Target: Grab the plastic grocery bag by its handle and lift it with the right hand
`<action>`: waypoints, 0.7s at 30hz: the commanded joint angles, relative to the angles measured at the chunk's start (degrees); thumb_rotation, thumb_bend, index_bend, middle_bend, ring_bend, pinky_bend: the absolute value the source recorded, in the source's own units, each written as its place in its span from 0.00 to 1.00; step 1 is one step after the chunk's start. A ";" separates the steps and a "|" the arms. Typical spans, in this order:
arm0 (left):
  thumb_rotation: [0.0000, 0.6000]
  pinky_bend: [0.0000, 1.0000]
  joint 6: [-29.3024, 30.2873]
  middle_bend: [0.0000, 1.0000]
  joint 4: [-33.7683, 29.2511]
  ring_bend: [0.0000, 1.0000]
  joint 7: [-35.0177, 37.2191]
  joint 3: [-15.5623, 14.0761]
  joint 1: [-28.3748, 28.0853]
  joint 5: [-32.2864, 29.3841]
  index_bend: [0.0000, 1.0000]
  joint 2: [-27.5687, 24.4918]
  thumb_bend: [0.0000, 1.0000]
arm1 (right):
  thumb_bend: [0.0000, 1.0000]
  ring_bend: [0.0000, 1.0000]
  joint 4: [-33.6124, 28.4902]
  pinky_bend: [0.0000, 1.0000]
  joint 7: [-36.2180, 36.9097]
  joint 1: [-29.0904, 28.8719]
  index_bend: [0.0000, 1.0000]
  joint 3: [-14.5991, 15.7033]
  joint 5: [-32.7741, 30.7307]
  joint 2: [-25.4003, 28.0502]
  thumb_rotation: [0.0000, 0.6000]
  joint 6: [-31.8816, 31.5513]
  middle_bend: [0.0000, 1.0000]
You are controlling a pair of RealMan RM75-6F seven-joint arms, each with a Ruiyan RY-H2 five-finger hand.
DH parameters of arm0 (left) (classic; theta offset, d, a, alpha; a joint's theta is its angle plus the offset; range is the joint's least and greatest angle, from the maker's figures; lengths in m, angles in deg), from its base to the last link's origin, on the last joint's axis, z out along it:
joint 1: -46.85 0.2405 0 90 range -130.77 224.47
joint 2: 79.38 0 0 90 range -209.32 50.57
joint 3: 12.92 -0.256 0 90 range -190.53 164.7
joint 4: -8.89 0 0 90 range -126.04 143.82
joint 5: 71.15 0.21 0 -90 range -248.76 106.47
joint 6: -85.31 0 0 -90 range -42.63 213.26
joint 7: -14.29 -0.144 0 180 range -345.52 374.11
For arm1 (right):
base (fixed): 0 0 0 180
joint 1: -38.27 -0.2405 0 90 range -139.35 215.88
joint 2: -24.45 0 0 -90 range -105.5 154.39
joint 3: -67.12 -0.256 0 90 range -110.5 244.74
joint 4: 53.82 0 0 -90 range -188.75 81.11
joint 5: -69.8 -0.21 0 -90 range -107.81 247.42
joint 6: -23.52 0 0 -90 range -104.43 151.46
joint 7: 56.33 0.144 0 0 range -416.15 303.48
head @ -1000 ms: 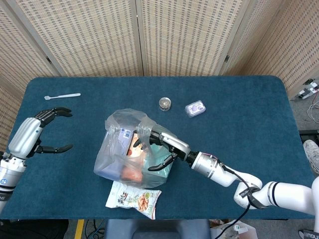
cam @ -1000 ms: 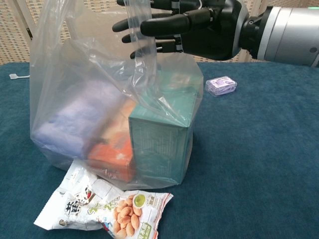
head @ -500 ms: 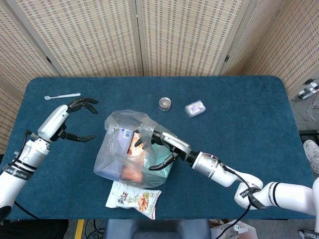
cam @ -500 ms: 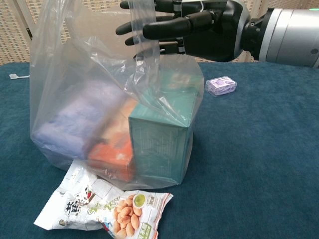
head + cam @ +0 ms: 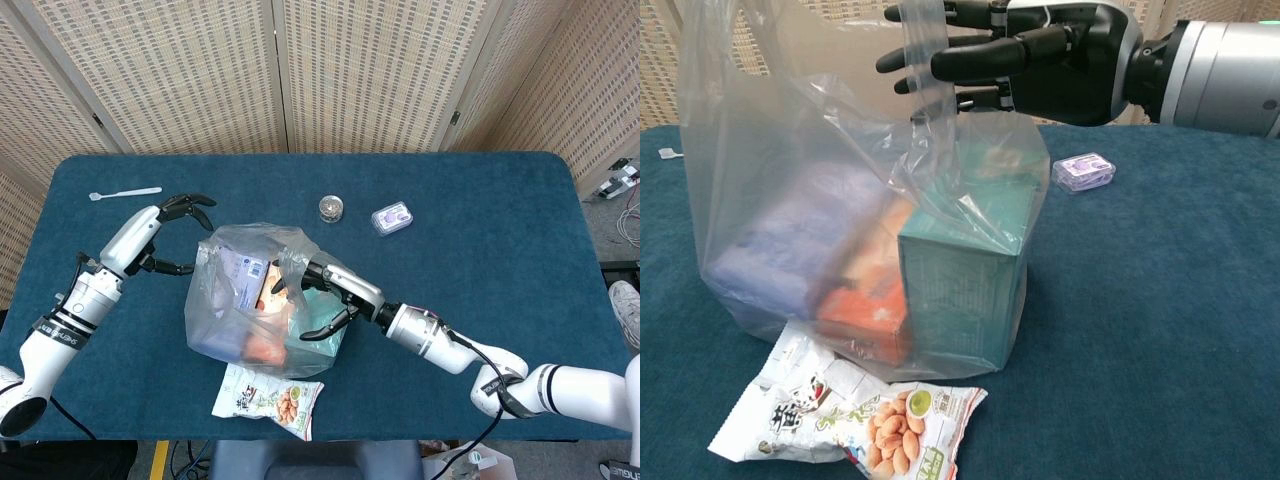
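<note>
A clear plastic grocery bag (image 5: pixel 232 310) (image 5: pixel 810 190) stands mid-table with a teal box (image 5: pixel 960 280), an orange packet and a purple pack inside. My right hand (image 5: pixel 327 292) (image 5: pixel 1025 58) reaches into the bag's top from the right, fingers stretched out and apart. A handle strip (image 5: pixel 928 70) hangs across those fingers, and nothing closes around it. My left hand (image 5: pixel 168 235) hovers at the bag's upper left edge, fingers spread around it. Whether it touches the plastic I cannot tell.
A snack packet (image 5: pixel 268 398) (image 5: pixel 850 420) lies flat against the bag's front. Behind the bag sit a small round jar (image 5: pixel 331 208) and a purple case (image 5: pixel 391 218) (image 5: pixel 1084 172). A white spoon (image 5: pixel 125 193) lies at the far left of the blue table (image 5: pixel 500 230).
My left hand has swung in from the table's left side to the bag's edge, and the bag's left wall has shifted left. My right hand has barely moved.
</note>
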 commanded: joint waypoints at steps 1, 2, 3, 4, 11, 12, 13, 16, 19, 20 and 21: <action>1.00 0.16 0.63 0.20 0.66 0.14 -1.02 0.27 -0.56 -0.85 0.47 1.32 0.21 | 0.10 0.19 0.08 0.27 0.17 -0.01 0.13 0.02 0.03 -0.03 1.00 -0.07 0.28; 1.00 0.16 0.65 0.20 0.77 0.14 -1.27 0.28 -0.70 -1.02 0.48 1.62 0.21 | 0.10 0.19 0.11 0.27 0.22 -0.01 0.13 0.02 0.04 -0.05 1.00 -0.10 0.28; 1.00 0.16 0.71 0.20 0.88 0.14 -1.53 0.28 -0.84 -1.11 0.50 1.90 0.21 | 0.10 0.18 0.13 0.27 0.24 -0.03 0.13 0.04 0.08 -0.05 1.00 -0.11 0.28; 1.00 0.16 0.94 0.20 1.01 0.14 -1.84 0.35 -0.96 -1.23 0.51 2.24 0.21 | 0.10 0.18 0.15 0.27 0.29 -0.07 0.13 0.06 0.11 -0.05 1.00 -0.09 0.28; 1.00 0.16 3.13 0.21 1.29 0.14 -1.81 1.14 -0.89 -1.71 0.58 3.63 0.26 | 0.10 0.18 0.49 0.27 0.69 -0.15 0.13 0.17 0.19 -0.11 1.00 -0.13 0.28; 1.00 0.16 3.23 0.21 1.28 0.14 -1.72 1.14 -0.84 -1.64 0.58 3.60 0.26 | 0.10 0.18 0.57 0.27 0.79 -0.16 0.13 0.19 0.19 -0.12 1.00 -0.15 0.28; 1.00 0.16 3.38 0.21 1.28 0.14 -1.61 1.16 -0.79 -1.55 0.58 3.60 0.27 | 0.10 0.18 0.63 0.27 0.84 -0.18 0.13 0.19 0.19 -0.13 1.00 -0.15 0.28; 1.00 0.16 3.65 0.22 1.34 0.14 -1.16 1.24 -0.66 -1.45 0.58 3.56 0.27 | 0.10 0.18 0.82 0.27 1.01 -0.23 0.13 0.24 0.22 -0.20 1.00 -0.14 0.28; 1.00 0.16 4.06 0.22 1.28 0.15 -0.70 1.21 -0.39 -1.05 0.60 3.35 0.29 | 0.10 0.18 0.96 0.27 1.09 -0.28 0.13 0.33 0.29 -0.23 1.00 -0.10 0.28; 1.00 0.16 4.22 0.23 1.21 0.15 -0.55 1.18 -0.27 -0.90 0.61 3.27 0.29 | 0.10 0.18 1.01 0.27 1.09 -0.29 0.13 0.35 0.28 -0.26 1.00 -0.10 0.28; 1.00 0.16 4.36 0.23 1.13 0.15 -0.40 1.15 -0.14 -0.80 0.61 3.18 0.30 | 0.10 0.19 1.05 0.27 1.15 -0.30 0.13 0.36 0.26 -0.29 1.00 -0.09 0.28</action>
